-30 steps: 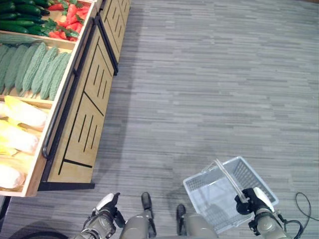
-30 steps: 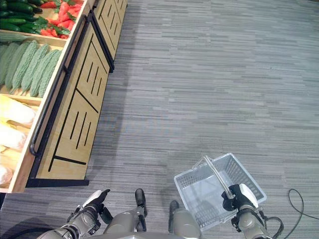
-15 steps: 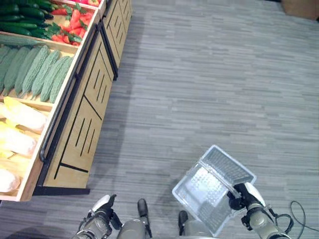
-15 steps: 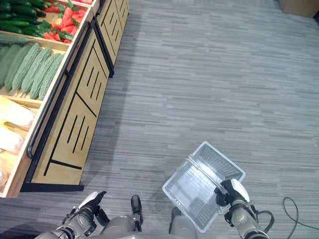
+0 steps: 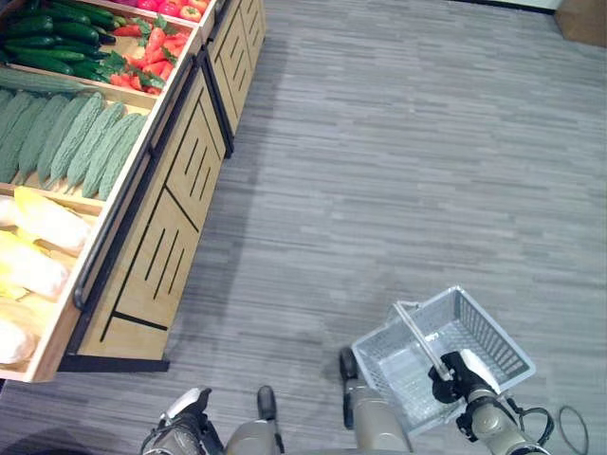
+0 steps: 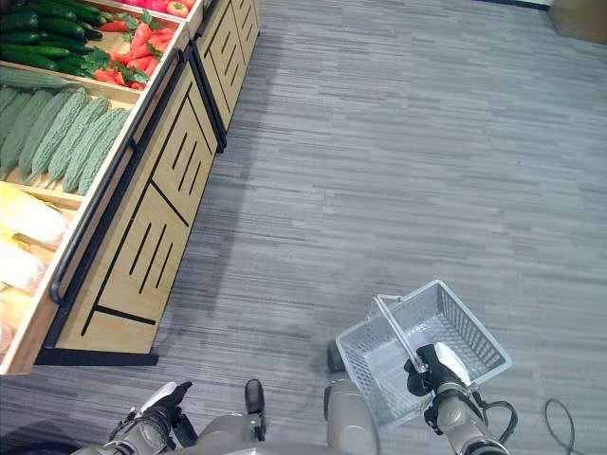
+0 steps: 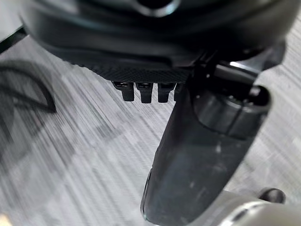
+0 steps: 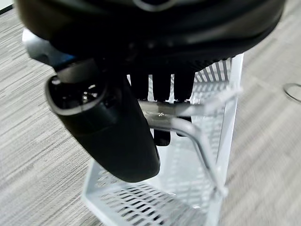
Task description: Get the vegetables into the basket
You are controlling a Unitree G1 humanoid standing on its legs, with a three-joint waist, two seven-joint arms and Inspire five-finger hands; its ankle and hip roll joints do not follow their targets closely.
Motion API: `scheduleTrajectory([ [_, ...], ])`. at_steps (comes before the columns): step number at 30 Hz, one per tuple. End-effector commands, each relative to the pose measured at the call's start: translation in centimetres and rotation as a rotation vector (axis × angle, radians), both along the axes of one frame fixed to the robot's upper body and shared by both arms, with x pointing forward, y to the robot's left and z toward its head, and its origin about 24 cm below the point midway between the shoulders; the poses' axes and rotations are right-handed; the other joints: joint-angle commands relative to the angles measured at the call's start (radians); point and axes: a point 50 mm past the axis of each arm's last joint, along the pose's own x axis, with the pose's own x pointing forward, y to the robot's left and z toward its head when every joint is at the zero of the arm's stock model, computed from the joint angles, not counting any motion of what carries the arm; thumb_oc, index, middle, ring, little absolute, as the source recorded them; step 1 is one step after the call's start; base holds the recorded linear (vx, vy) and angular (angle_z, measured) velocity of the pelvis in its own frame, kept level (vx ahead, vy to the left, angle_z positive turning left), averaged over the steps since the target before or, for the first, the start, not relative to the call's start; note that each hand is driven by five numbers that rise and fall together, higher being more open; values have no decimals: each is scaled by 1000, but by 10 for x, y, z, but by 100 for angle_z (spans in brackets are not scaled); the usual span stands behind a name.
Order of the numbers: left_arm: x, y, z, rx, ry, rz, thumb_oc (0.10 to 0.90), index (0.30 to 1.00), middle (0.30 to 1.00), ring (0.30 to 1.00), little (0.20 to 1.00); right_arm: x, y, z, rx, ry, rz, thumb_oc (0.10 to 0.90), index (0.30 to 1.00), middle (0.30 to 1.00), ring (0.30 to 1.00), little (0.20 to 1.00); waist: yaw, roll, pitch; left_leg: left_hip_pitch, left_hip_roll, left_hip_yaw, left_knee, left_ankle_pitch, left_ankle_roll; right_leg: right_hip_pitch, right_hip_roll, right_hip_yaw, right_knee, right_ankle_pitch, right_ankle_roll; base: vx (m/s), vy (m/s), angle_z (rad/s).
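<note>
A white mesh basket (image 5: 493,336) hangs empty over the grey floor at the lower right. My right hand (image 5: 453,374) is shut on its metal handle (image 8: 188,110), fingers curled round the bar with the thumb (image 8: 117,127) beside it. The vegetables lie in a wooden display stand (image 5: 180,190) at the left: green bitter gourds (image 5: 81,142), dark cucumbers (image 5: 47,47), red peppers (image 5: 156,57) and pale yellow cabbages (image 5: 43,223). My left hand (image 5: 185,422) hangs low at the bottom left, away from the stand, its fingers (image 7: 141,92) open and holding nothing.
The stand's slatted wooden front carries a black rail (image 5: 123,209) along its edge. A wide stretch of grey plank floor (image 5: 398,171) lies between the stand and the basket. A brown box corner (image 5: 583,19) shows at the far top right.
The camera view has shifted. The basket still hangs from my right hand. My left hand sits lower in the picture.
</note>
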Motion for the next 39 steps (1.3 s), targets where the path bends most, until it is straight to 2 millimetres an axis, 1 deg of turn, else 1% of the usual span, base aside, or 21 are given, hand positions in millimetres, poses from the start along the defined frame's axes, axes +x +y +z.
scheduleTrajectory([
  [1, 24, 5, 10, -3, -97, 28, 900, 1000, 1000, 1000, 1000, 40, -21, 42, -77, -216, 68, 400, 300, 300, 300, 300, -25, 18, 25, 58, -89, -10, 97, -81, 19, -83, 15, 63, 71, 64, 66, 463, -268, 99],
  [2, 22, 5, 9, -7, -94, 47, 900, 1000, 1000, 1000, 1000, 31, -27, 40, -82, -190, 52, 400, 300, 300, 300, 300, -29, 20, 16, 80, -91, -43, 112, -95, 12, -80, 22, 54, 77, 65, 61, 337, -281, 66],
  [3, 17, 7, 8, 0, -84, 64, 900, 1000, 1000, 1000, 1000, 25, -30, 38, -83, -171, 40, 400, 300, 300, 300, 300, -23, 25, 3, 84, -85, -59, 129, -92, 4, -53, 28, 37, 68, 59, 45, 259, -230, 95],
  [4, 17, 7, 8, 0, -84, 64, 900, 1000, 1000, 1000, 1000, 25, -30, 38, -83, -171, 40, 400, 300, 300, 300, 300, -23, 26, 3, 84, -84, -60, 130, -93, 4, -52, 28, 36, 68, 59, 44, 180, -250, 107],
  [6, 9, 6, 5, 0, -60, 84, 900, 1000, 1000, 1000, 1000, 23, -35, 43, -90, -174, 46, 400, 300, 300, 300, 300, -13, 40, -10, 75, -53, -95, 168, -52, -32, -24, 46, -22, 81, 19, 7, 195, -334, 49],
  [9, 6, 3, 3, 1, -43, 79, 900, 1000, 1000, 1000, 1000, 23, -40, 49, -107, -186, 57, 400, 300, 300, 300, 300, -11, 49, -16, 64, -35, -116, 178, -8, -58, -8, 49, -53, 81, -7, -13, 128, -231, 52],
  [14, 7, -3, 1, -6, -44, 85, 900, 1000, 1000, 1000, 1000, 16, -45, 50, -114, -178, 45, 400, 300, 300, 300, 300, -12, 65, -23, 48, -9, -143, 164, 50, -79, 3, 48, -94, 80, -41, -34, 83, -154, 31],
  [19, 9, -3, 2, 8, -52, 95, 900, 1000, 1000, 1000, 1000, 11, -45, 47, -110, -171, 22, 400, 300, 300, 300, 300, -9, 78, -21, 21, 12, -155, 171, 102, -94, 17, 45, -121, 75, -66, -55, 58, -141, 21],
  [21, 11, -3, 2, 9, -56, 96, 900, 1000, 1000, 1000, 1000, 11, -46, 47, -113, -168, 13, 400, 300, 300, 300, 300, -11, 80, -18, 8, 15, -152, 185, 108, -98, 25, 42, -131, 71, -75, -60, 24, -83, 27],
  [23, 16, -3, 4, 10, -73, 94, 900, 1000, 1000, 1000, 1000, 11, -47, 47, -116, -177, 0, 400, 300, 300, 300, 300, -12, 78, -8, -28, 17, -113, 232, 122, -104, 42, 29, -150, 67, -86, -68, 16, -92, 40],
  [24, 23, -5, 6, 10, -94, 80, 900, 1000, 1000, 1000, 1000, 6, -51, 45, -121, -173, -43, 400, 300, 300, 300, 300, -17, 73, 7, -73, 44, -40, 245, 130, -99, 67, -4, -180, 61, -92, -65, 6, -72, 53],
  [25, 27, -7, 8, 6, -107, 75, 900, 1000, 1000, 1000, 1000, 3, -53, 44, -124, -168, -60, 400, 300, 300, 300, 300, -18, 71, 15, -88, 58, -11, 240, 125, -97, 80, -18, -195, 55, -92, -62, -10, -47, 102],
  [27, 38, -12, 11, 7, -138, 34, 900, 1000, 1000, 1000, 1000, -7, -59, 43, -135, -173, -113, 400, 300, 300, 300, 300, -30, 77, 20, -165, 121, 146, 139, 131, -106, 118, -73, -266, 40, -100, -41, 76, 18, 143],
  [28, 40, -12, 12, 10, -140, 26, 900, 1000, 1000, 1000, 1000, -10, -60, 42, -138, -167, -124, 400, 300, 300, 300, 300, -33, 81, 17, -172, 136, 161, 119, 138, -120, 137, -83, -272, 40, -119, -29, 168, 98, 146],
  [29, 40, -12, 12, 15, -141, 20, 900, 1000, 1000, 1000, 1000, -12, -60, 41, -139, -163, -131, 400, 300, 300, 300, 300, -38, 87, 13, -192, 155, 191, 99, 170, -129, 152, -92, -289, 35, -120, -26, 142, 79, 130],
  [30, 40, -12, 12, 15, -140, 19, 900, 1000, 1000, 1000, 1000, -13, -60, 41, -139, -162, -132, 400, 300, 300, 300, 300, -39, 87, 12, -189, 153, 190, 95, 172, -131, 154, -93, -291, 34, -122, -25, 172, 166, 104],
  [31, 38, -12, 11, 18, -137, 15, 900, 1000, 1000, 1000, 1000, -15, -61, 39, -139, -149, -135, 400, 300, 300, 300, 300, -33, 89, 9, -202, 176, 205, 83, 205, -140, 183, -103, -299, 30, -128, -23, 182, 161, 40],
  [34, 31, -8, 9, 29, -122, 38, 900, 1000, 1000, 1000, 1000, -17, -54, 32, -122, -124, -127, 400, 300, 300, 300, 300, -20, 89, 1, -171, 168, 234, 63, 201, -123, 207, -109, -309, 17, -118, -18, 108, 221, -12],
  [36, 28, -5, 9, 34, -121, 53, 900, 1000, 1000, 1000, 1000, -15, -51, 30, -118, -120, -133, 400, 300, 300, 300, 300, -9, 75, -6, -166, 148, 246, 62, 184, -110, 225, -127, -301, 5, -110, -8, 149, 284, -21],
  [37, 27, -3, 9, 35, -121, 58, 900, 1000, 1000, 1000, 1000, -13, -46, 25, -106, -115, -136, 400, 300, 300, 300, 300, 2, 58, -10, -164, 124, 254, 70, 158, -92, 234, -148, -292, -2, -93, 6, 124, 242, -8],
  [39, 27, -1, 10, 38, -127, 65, 900, 1000, 1000, 1000, 1000, -8, -43, 25, -102, -124, -131, 400, 300, 300, 300, 300, 8, 47, -9, -167, 113, 259, 79, 146, -83, 236, -160, -286, -8, -81, 15, 79, 185, -1],
])
